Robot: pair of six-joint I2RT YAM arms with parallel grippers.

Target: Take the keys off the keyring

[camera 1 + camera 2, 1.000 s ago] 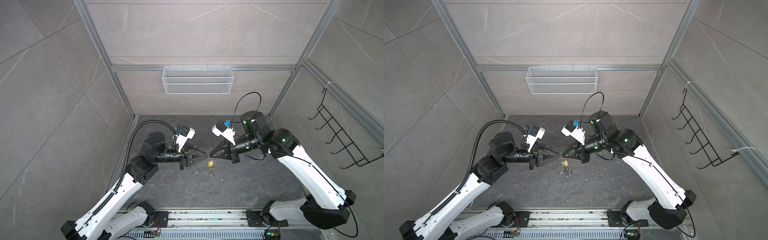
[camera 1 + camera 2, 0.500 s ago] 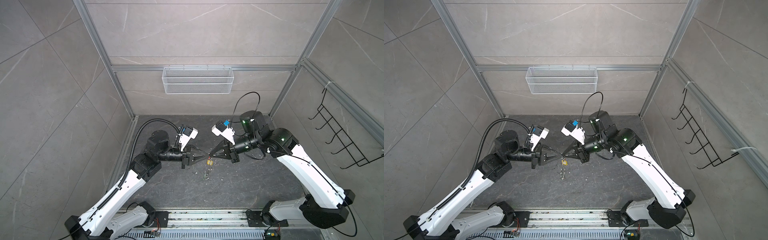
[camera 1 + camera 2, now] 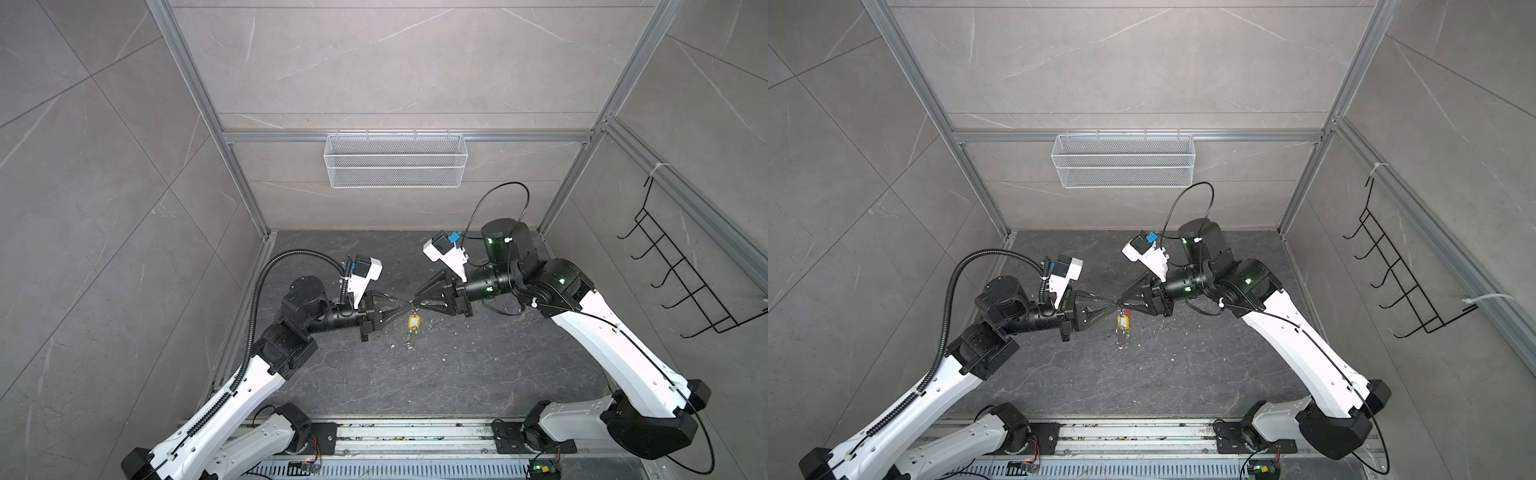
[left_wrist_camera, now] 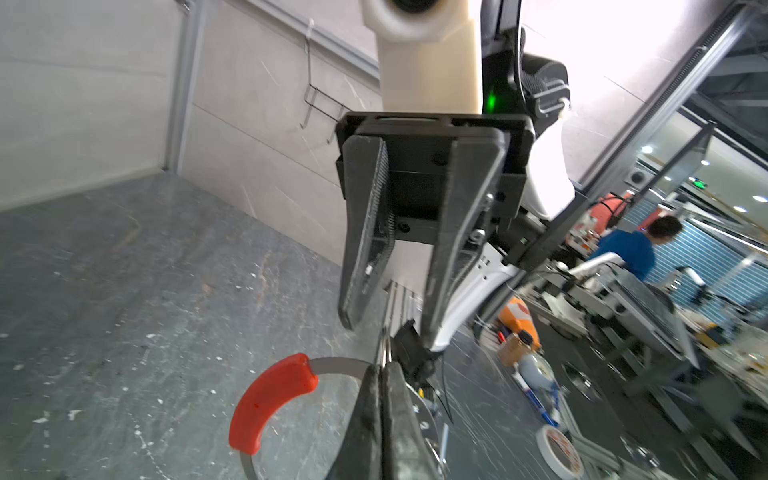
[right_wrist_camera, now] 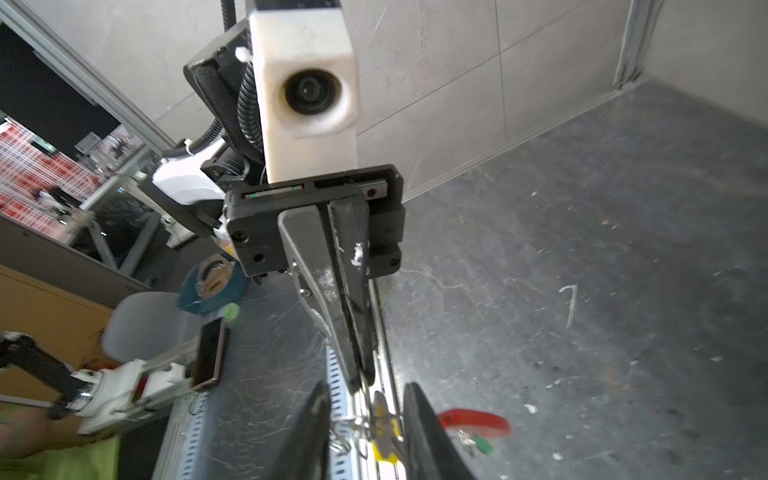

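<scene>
Left wrist view: we see left gripper (image 4: 382, 374) pinched shut on the keyring (image 4: 334, 363), right gripper (image 4: 388, 328) jaws apart holding nothing, both keys (image 3: 413, 322) seemingly still on.

High stereo overviews, opposed close wrist views

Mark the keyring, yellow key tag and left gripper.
keyring (image 4: 270, 401): left wrist view, middle of its red sleeve.
yellow key tag (image 3: 414, 322): in a top view, centre of the tag.
left gripper (image 3: 403, 308): in a top view, midway between its closed fingertips.
</scene>
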